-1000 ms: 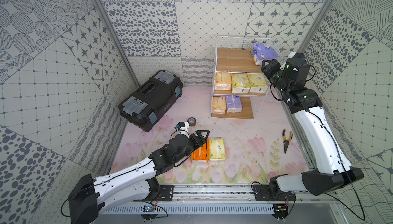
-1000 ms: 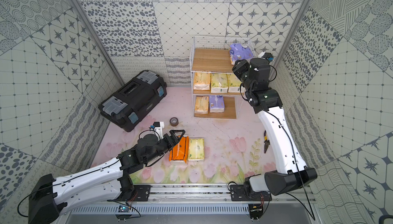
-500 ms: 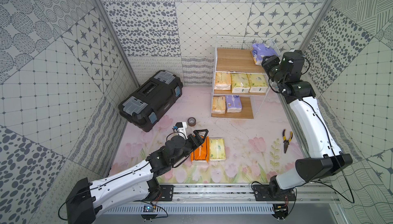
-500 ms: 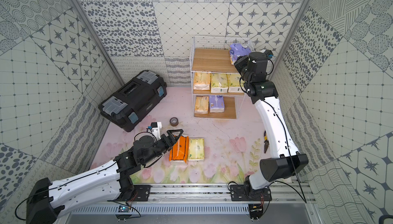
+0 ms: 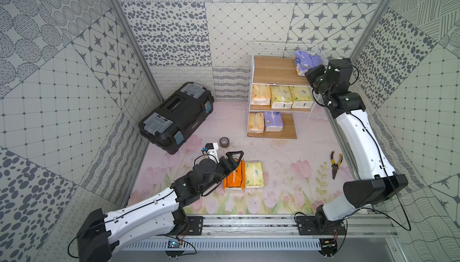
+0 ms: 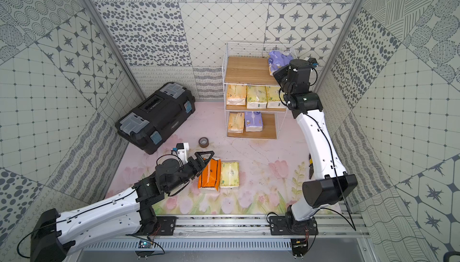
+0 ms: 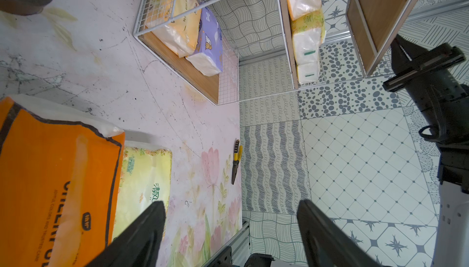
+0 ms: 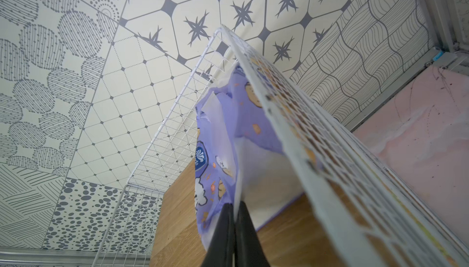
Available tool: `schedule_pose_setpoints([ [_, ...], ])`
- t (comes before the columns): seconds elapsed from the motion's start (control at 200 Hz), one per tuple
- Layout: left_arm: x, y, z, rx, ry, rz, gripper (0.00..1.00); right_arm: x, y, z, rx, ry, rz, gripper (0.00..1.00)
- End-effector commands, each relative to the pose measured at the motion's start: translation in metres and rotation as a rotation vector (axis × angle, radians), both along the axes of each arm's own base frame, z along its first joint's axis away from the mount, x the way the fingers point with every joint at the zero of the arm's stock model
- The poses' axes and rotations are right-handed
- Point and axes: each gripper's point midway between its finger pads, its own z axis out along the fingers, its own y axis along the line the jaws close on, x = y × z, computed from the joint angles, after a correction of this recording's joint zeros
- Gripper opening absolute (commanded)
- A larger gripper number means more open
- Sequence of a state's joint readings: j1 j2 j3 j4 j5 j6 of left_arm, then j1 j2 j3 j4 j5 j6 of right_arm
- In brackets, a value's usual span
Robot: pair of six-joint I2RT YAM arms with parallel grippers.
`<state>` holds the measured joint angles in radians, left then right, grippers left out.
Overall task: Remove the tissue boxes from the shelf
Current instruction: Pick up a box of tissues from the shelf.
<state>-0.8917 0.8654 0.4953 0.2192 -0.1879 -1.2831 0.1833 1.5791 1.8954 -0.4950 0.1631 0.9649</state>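
Observation:
The white wire shelf [image 5: 276, 72] stands at the back right. A purple tissue box [image 5: 307, 61] leans in the top tier's right corner, and my right gripper [image 8: 234, 208] is shut on its wrapper edge [image 8: 215, 151]. The middle tier holds a yellow-orange pack [image 5: 260, 94] and two pale yellow-green ones [image 5: 281, 96]. On the bottom tier lie a yellow-orange pack [image 5: 256, 123] and a purple one [image 5: 273, 121]. An orange pack [image 5: 235, 178] and a pale yellow-green pack [image 5: 254, 174] lie side by side on the floor. My left gripper [image 7: 231, 207] hangs open just over the orange pack, holding nothing.
A big black toolbox [image 5: 176, 117] sits at the left against the wall. A brown tape roll [image 5: 224, 142] lies between it and the shelf. Yellow-handled pliers [image 5: 336, 163] lie on the floor at the right, beside my right arm. The arms' metal rail [image 5: 249, 223] runs along the front.
My right arm has reached in to the top tier and its jaws have closed on the purple pack's edge. The left arm has hardly moved.

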Motion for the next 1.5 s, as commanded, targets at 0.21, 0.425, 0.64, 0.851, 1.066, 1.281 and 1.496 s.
schedule_pose_setpoints([
  [0.21,0.011,-0.041,0.065,-0.124,-0.126,-0.111,0.97,-0.038,0.012,0.039,0.019,-0.140,0.115,0.00],
  [0.425,0.028,-0.090,0.128,-0.192,-0.229,-0.216,0.99,-0.075,0.014,0.042,0.011,-0.166,0.163,0.00],
  [0.64,0.051,-0.133,0.172,-0.153,-0.273,-0.276,0.99,-0.104,0.019,0.035,0.032,-0.179,0.226,0.00],
  [0.851,0.077,-0.169,0.213,-0.210,-0.304,-0.309,1.00,-0.124,0.021,0.026,0.039,-0.191,0.257,0.00],
  [1.066,0.105,-0.200,0.233,-0.336,-0.251,-0.335,1.00,-0.141,0.025,0.018,0.041,-0.193,0.297,0.00],
  [1.281,0.127,-0.219,0.232,-0.324,-0.204,-0.310,0.96,-0.160,0.025,0.014,0.044,-0.201,0.320,0.00],
  [1.496,0.143,-0.229,0.224,-0.313,-0.181,-0.282,0.73,-0.171,0.027,0.006,0.056,-0.187,0.343,0.00],
])
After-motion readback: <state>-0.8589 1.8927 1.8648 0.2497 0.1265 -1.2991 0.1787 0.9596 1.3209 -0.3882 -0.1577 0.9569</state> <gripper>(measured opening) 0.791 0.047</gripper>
